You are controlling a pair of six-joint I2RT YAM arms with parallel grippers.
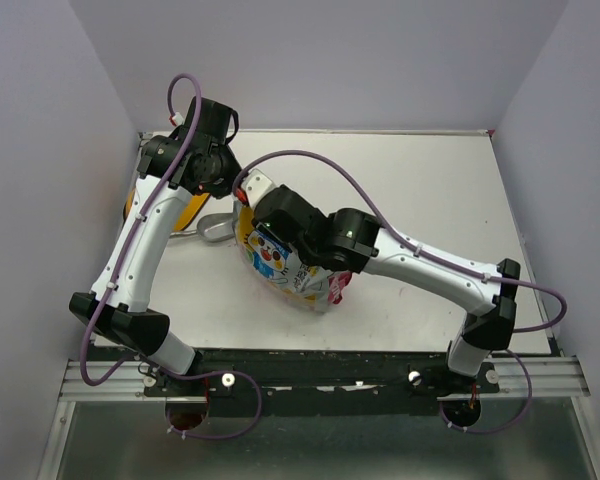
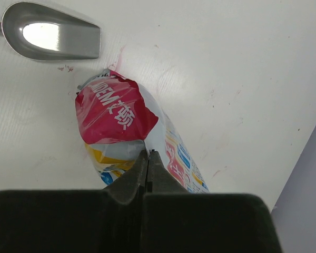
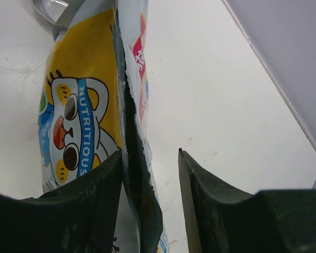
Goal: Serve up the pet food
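Note:
The pet food pouch (image 1: 285, 268) stands on the table between both arms. In the left wrist view its crumpled red top (image 2: 116, 113) faces me, and my left gripper (image 2: 147, 153) is shut, pinching the pouch's film at its edge. In the right wrist view the pouch's yellow front with the blue-and-white cartoon animal (image 3: 79, 116) is close. Its torn top edge hangs between the jaws of my open right gripper (image 3: 149, 153). The left finger (image 3: 95, 205) lies against the front wall and the right finger (image 3: 205, 205) stands apart. No kibble shows.
The silver metal scoop (image 2: 52, 38) lies on the white table beside the pouch, also seen from above (image 1: 215, 228). The yellow double bowl (image 1: 132, 203) sits at the far left, mostly hidden under my left arm. Lilac walls enclose the table.

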